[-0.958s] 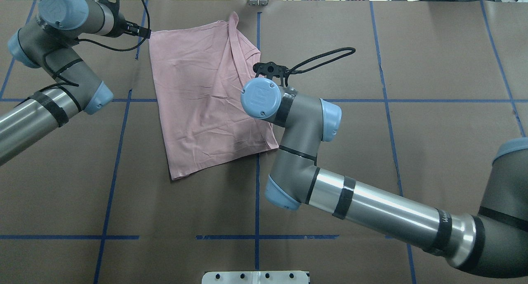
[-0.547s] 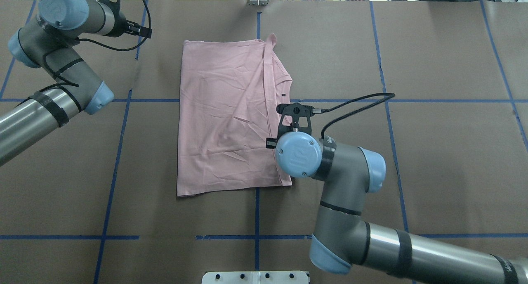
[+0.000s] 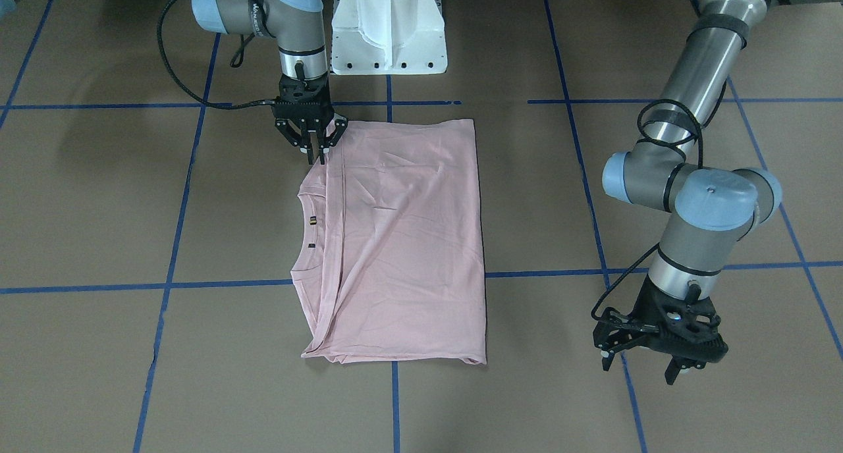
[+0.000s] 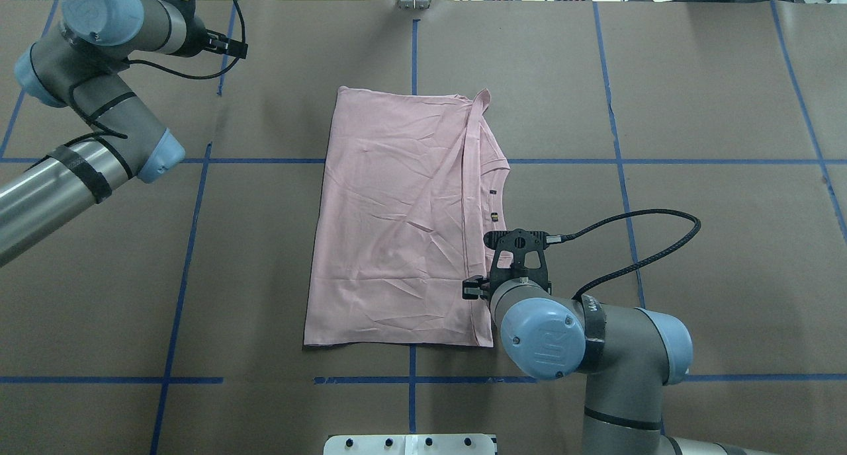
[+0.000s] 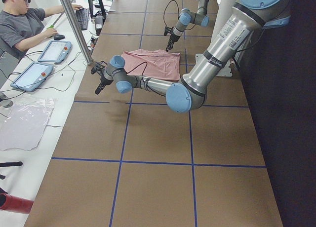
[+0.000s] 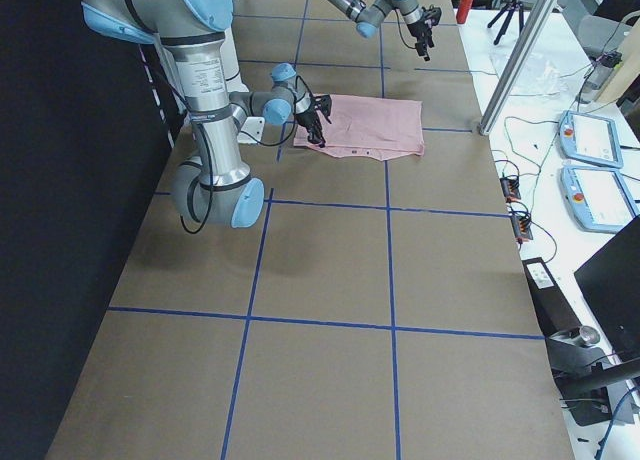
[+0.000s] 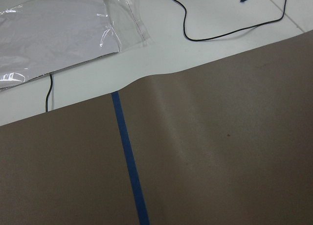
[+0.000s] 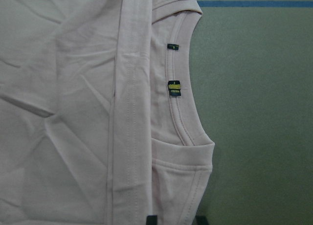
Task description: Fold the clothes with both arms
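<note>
Since a second ago the shirt [image 4: 397, 217] has slid across the table [image 4: 695, 111] toward my right and swung straight. It was dragged by my right gripper [image 3: 317, 153], which has pulled back toward my white pedestal [image 3: 388, 25]. My left arm has kept its place.

Nearest me, the right gripper points down at the shirt's near right corner, by the sleeve. Its jaws are drawn almost together with the tips on the edge of the fabric, and they are just opening to let go of it. The wrist camera shows only two dark tips at the bottom of its picture, with the sleeve hem between them.

The shirt lies flat in the middle of the table, astride the centre tape line [image 4: 414, 45]. One layer is folded over most of it. That layer's hemmed edge runs from near to far just inside the collar [image 8: 183, 88], which faces my right and carries two small labels [image 8: 174, 87].

Farther off, over the table's far left corner, my left gripper [image 3: 637, 369] hangs above bare brown paper, well apart from the shirt. Its jaws are spread wide and hold nothing. Past the table edge its camera sees a clear plastic sheet [image 7: 58, 34] and a black cable [image 7: 220, 32] on a white bench. A person [image 5: 19, 24] sits at that bench.
</note>
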Robot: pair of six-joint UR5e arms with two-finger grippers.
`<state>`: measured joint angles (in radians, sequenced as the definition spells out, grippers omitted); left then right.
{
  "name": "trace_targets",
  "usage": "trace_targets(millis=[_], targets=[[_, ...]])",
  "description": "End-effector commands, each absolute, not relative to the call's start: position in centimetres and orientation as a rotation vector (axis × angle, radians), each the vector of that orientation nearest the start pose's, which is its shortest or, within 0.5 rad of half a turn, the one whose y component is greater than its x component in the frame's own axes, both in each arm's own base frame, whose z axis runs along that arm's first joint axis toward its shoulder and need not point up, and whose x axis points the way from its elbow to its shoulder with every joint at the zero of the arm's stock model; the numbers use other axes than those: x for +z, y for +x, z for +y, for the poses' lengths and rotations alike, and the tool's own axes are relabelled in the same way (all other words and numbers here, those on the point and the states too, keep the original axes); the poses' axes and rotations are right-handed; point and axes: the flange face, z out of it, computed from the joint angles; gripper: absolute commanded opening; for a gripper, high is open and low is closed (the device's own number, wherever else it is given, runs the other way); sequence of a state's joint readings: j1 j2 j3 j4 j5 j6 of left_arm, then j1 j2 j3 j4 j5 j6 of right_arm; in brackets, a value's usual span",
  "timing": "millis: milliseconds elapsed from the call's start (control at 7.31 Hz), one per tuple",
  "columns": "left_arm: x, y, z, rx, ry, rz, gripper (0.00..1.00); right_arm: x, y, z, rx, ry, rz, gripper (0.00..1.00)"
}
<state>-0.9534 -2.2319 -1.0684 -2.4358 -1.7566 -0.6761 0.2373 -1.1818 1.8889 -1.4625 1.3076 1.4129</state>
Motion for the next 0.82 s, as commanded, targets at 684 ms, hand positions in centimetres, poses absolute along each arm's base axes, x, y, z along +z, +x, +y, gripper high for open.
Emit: trace_targets(millis=[684], targets=[[34.8, 42.0, -39.8, -0.046, 0.428, 1.135, 1.0, 27.9, -48.0, -27.6, 0.182, 0.4, -0.924, 1.0]])
